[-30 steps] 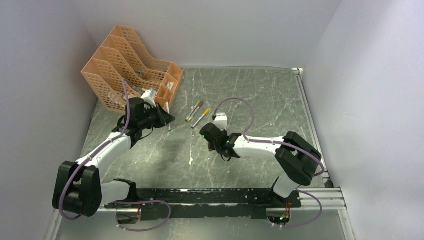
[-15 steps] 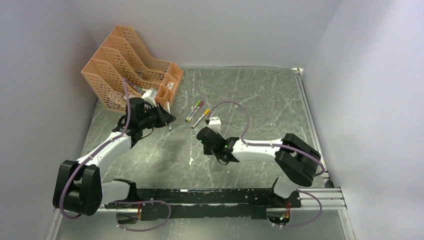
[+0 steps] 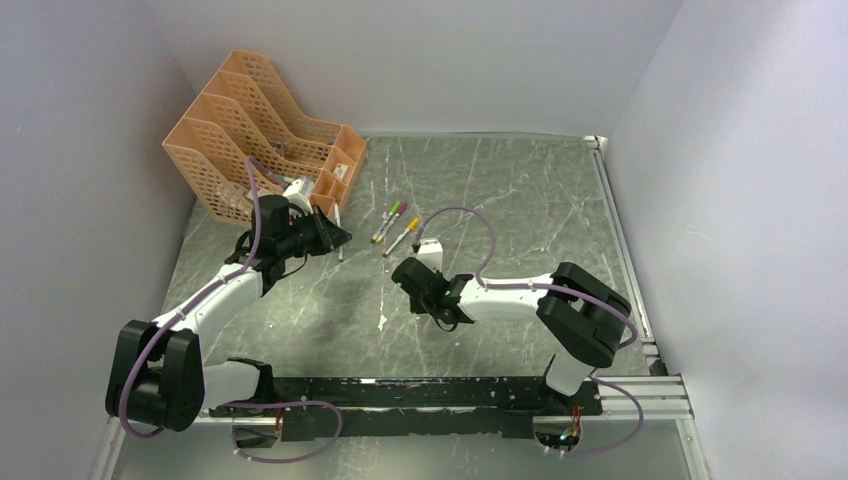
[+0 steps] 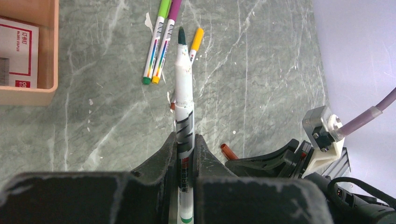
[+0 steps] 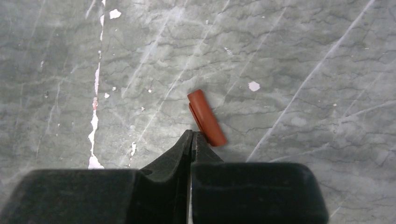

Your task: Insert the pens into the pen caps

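Note:
My left gripper [image 3: 335, 237] is shut on an uncapped white pen [image 4: 183, 93] with a dark green tip that points away from the wrist, held above the table. Three capped pens lie beyond it: one green-capped [image 4: 156, 42], one magenta-capped [image 4: 166, 39], one yellow-capped [image 4: 196, 39]; they also show in the top view [image 3: 393, 225]. An orange-red pen cap [image 5: 206, 117] lies flat on the table. My right gripper [image 5: 193, 134] is shut and empty, its tips right at the cap's near left side. The cap also shows in the left wrist view [image 4: 229, 151].
An orange mesh file organiser [image 3: 255, 130] stands at the far left, with a small orange tray [image 4: 44, 91] holding a box beside it. A white chipped patch marks the marble table. Grey walls close both sides.
My right gripper has slid back and slightly left across the table. My left arm and its pen have stayed put.

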Available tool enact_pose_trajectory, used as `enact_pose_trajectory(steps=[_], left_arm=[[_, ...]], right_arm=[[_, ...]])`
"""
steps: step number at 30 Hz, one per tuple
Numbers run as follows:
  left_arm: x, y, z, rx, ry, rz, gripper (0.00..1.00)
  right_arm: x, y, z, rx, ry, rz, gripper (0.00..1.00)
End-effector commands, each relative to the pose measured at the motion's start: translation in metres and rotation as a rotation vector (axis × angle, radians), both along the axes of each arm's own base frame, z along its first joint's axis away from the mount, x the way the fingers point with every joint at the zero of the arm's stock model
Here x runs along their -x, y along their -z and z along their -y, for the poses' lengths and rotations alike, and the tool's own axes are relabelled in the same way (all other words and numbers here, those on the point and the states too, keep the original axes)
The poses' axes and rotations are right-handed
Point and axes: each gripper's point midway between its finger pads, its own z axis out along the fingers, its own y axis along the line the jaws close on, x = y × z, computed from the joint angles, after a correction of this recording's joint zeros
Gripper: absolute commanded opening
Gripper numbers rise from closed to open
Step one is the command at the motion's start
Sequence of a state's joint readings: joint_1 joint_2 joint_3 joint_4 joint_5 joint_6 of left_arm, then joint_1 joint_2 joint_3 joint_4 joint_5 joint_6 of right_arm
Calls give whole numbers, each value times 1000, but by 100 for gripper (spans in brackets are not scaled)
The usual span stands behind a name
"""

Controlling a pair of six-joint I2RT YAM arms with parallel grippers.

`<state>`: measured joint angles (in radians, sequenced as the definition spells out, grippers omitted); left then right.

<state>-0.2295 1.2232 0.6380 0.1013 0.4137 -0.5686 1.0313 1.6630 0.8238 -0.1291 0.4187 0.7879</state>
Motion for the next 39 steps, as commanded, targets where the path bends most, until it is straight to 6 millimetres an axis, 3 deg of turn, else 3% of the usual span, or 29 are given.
enact_pose_trajectory(steps=[1,6,13,24,28,34,39], left_arm=[[0,-2,0,10,17,19,7],[0,-1,1,13,19,15,7],[0,0,1,13,23,13,7],[0,3,0,4,22,9,7],[0,4,1,5,26,5,7],[0,3,2,11,29,9,7],[1,2,2,14,29,12,7]], right_arm=[[-2,3,25,66,49,-7,0],[-9,-2,34,61,68,-2,0],[-28,1,31,53,81,4,0],[-60,0,9,35,54,25,0],[-66,-16,12,19,105,69,1],[-64,-39,17,-7,148,131,41],[-56,-30,9,10,115,108,46]])
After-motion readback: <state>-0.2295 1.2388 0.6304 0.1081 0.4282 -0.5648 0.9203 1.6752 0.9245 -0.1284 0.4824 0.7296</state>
